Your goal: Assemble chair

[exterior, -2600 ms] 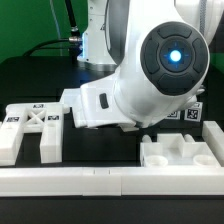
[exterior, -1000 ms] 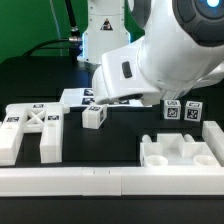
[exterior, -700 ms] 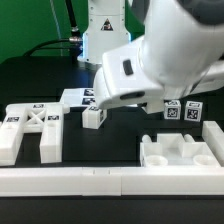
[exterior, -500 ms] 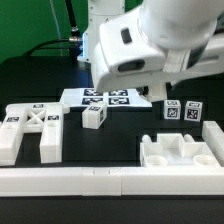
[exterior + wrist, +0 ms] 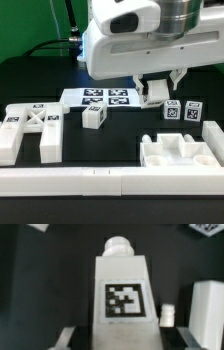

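Observation:
My gripper (image 5: 158, 93) hangs above the table behind the seat slab (image 5: 180, 152), shut on a long white leg block (image 5: 156, 91). In the wrist view that leg block (image 5: 122, 286) runs away from the gripper (image 5: 120, 341), with a square tag on its face and a round peg at its far end. The jaws stand against both of its sides. The X-braced panel (image 5: 30, 126) lies at the exterior view's left. A small tagged cube (image 5: 94, 117) sits near the middle. Two tagged blocks (image 5: 183, 110) stand at the exterior view's right.
The marker board (image 5: 100, 98) lies flat behind the cube. A long white border rail (image 5: 110, 181) runs along the front edge. Another white part (image 5: 207, 303) shows beside the held leg in the wrist view. The arm's large white body (image 5: 140, 40) fills the upper part of the exterior view.
The arm has risen and swung toward the exterior view's right, uncovering the marker board. The leg block is now held in the gripper; the cube, panel and seat slab have not moved.

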Robot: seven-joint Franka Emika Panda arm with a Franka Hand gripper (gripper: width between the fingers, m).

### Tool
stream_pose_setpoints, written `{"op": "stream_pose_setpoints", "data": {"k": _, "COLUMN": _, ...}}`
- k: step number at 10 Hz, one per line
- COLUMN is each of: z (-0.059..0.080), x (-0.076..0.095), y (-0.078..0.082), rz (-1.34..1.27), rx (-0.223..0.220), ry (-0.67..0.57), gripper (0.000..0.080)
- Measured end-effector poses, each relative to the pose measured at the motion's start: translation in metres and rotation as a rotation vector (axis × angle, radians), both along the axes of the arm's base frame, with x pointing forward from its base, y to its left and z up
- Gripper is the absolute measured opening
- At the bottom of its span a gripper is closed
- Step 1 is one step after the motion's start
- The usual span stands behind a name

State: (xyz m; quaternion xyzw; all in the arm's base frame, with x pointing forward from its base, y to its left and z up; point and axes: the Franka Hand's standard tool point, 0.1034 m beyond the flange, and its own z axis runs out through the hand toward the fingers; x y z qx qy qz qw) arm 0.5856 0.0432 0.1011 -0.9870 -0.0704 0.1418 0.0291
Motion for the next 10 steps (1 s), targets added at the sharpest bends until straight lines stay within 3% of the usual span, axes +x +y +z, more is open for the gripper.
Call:
{"op": "stream_pose_setpoints", "data": {"k": 2, "z": 0.012, "x": 0.003, "y": 0.005, "rz": -0.012, "rx": -0.001, "ry": -0.107, "gripper": 0.0291}}
{"op": "stream_pose_setpoints", "data": {"k": 4, "z": 0.028, "x": 0.029, "y": 0.007, "rz": -0.021, "rx": 0.009, "ry": -0.296, "gripper": 0.0291}}
{"op": "stream_pose_setpoints", "data": {"k": 8, "z": 0.022, "x": 0.034, "y": 0.001, "rz": -0.031, "rx": 0.007, "ry": -0.566, "gripper": 0.0291}}
{"op": "stream_pose_setpoints", "data": {"k": 9, "z": 0.021, "x": 0.032, "y": 0.006, "rz": -0.037, "rx": 0.011, "ry": -0.544, "gripper": 0.0291}}
{"op": "stream_pose_setpoints", "data": {"k": 10, "z": 0.022, "x": 0.044, "y": 0.013, "rz": -0.037, "rx": 0.018, "ry": -0.562, "gripper": 0.0291}}
